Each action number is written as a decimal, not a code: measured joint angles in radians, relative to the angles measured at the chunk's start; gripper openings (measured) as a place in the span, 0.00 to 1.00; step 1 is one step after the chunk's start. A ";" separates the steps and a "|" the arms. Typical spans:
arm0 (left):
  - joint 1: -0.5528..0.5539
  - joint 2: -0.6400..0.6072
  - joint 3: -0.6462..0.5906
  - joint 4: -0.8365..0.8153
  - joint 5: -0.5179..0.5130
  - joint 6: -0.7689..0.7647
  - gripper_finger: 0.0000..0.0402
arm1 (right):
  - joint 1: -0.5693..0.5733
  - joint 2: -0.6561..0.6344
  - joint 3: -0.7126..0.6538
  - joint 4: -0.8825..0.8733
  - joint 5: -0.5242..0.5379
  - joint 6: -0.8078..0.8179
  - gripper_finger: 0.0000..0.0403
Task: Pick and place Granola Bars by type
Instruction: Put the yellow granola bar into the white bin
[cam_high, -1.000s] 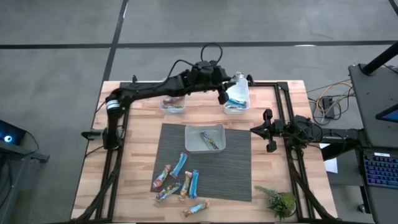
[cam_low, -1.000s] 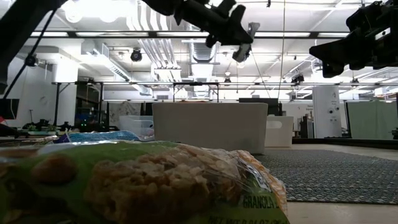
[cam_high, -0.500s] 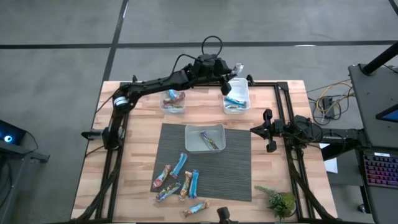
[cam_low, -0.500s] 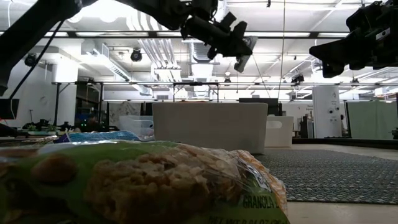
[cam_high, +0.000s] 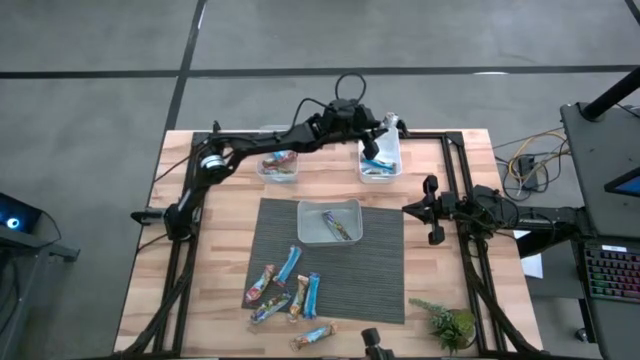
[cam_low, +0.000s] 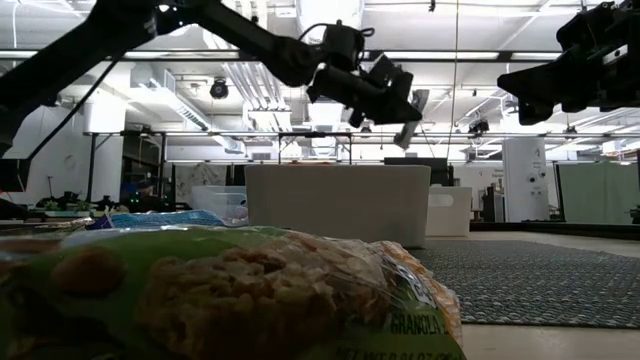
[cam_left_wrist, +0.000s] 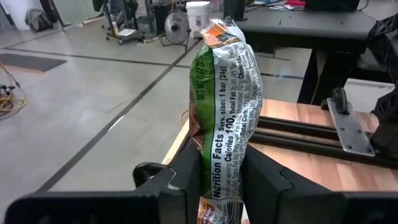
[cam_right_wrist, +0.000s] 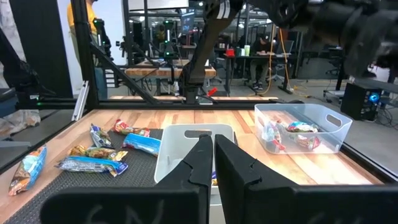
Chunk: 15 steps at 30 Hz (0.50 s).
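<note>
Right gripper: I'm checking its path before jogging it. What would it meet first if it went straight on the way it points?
Judging by its wrist view, the shut right gripper points level above the clear tub on the mat, which it would likely pass over, not meet. Depth is uncertain.

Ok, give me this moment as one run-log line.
left gripper: shut on granola bar, over back-right tub | right gripper: shut, empty, waiting at right edge

The bottom end of the held granola bar (cam_left_wrist: 225, 118) is cut off by the left wrist view's edge. In the low view, a blurred wrapper (cam_low: 220, 295) fills the foreground, its print mostly unreadable and its left side cropped.
</note>
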 joint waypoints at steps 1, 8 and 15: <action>0.000 0.009 0.000 0.009 0.002 -0.009 0.19 | 0.000 0.000 0.000 0.000 0.000 0.000 0.02; -0.002 0.061 0.000 0.096 0.006 -0.061 0.19 | 0.000 0.000 0.000 0.000 0.000 0.000 0.02; -0.002 0.068 0.000 0.100 0.005 -0.062 0.19 | 0.000 0.000 0.000 0.000 0.000 0.000 0.02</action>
